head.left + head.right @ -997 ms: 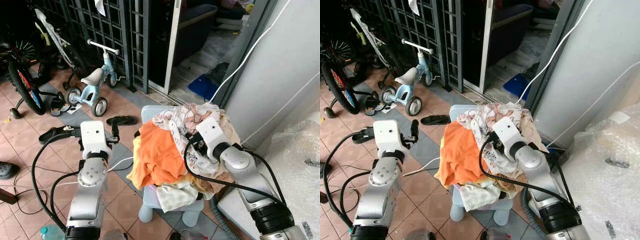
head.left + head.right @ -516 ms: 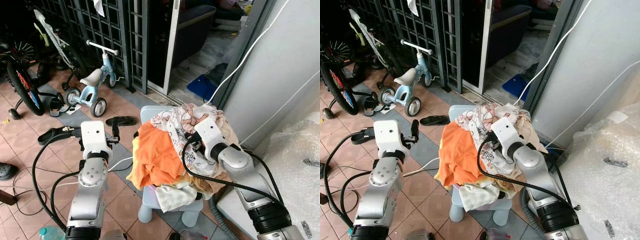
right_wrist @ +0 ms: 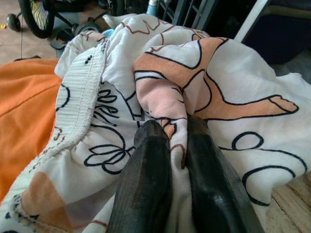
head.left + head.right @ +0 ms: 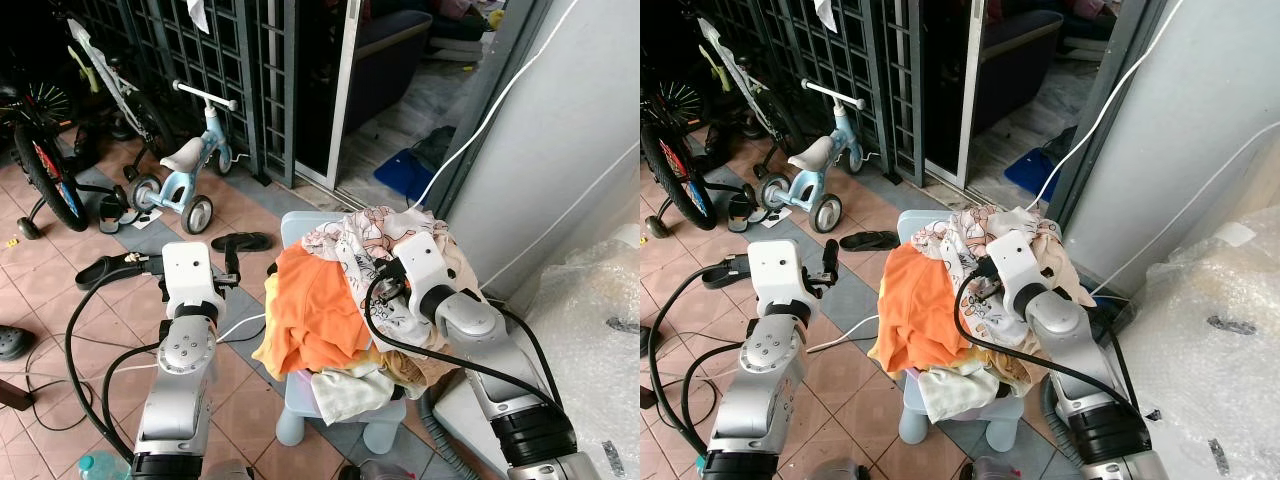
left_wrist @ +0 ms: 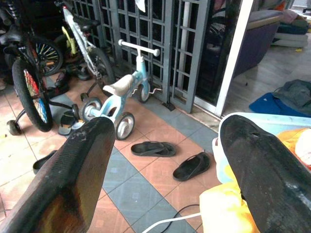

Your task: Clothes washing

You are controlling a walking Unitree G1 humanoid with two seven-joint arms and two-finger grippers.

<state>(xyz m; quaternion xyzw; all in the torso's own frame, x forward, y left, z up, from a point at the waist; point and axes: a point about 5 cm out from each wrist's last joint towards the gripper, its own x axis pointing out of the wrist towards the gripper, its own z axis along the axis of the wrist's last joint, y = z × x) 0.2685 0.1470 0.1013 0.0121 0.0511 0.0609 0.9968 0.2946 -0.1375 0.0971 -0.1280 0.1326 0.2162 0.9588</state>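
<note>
Right wrist view: right gripper point(image 3: 177, 145) pinches printed cloth point(image 3: 204, 92) atop pile point(image 4: 345, 320) (washing barely begun); left gripper point(image 5: 165, 160) spread, idle.

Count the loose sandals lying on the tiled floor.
3 at least: two dark sandals side by side on the tiles near the balance bike, and one by the bicycle wheel. Others may be hidden.

A tiled porch outside a family home

A child's balance bike point(image 4: 190, 165) and larger bicycles point(image 4: 45, 150) are standing by a metal grille gate point(image 4: 215, 60), sandals point(image 4: 241, 241) are lying on the terracotta floor tiles point(image 4: 60, 300), a sliding door point(image 4: 345, 90) is opening onto an indoor room, and laundry point(image 4: 350, 290) is piling up on a plastic stool point(image 4: 330, 400).
</note>
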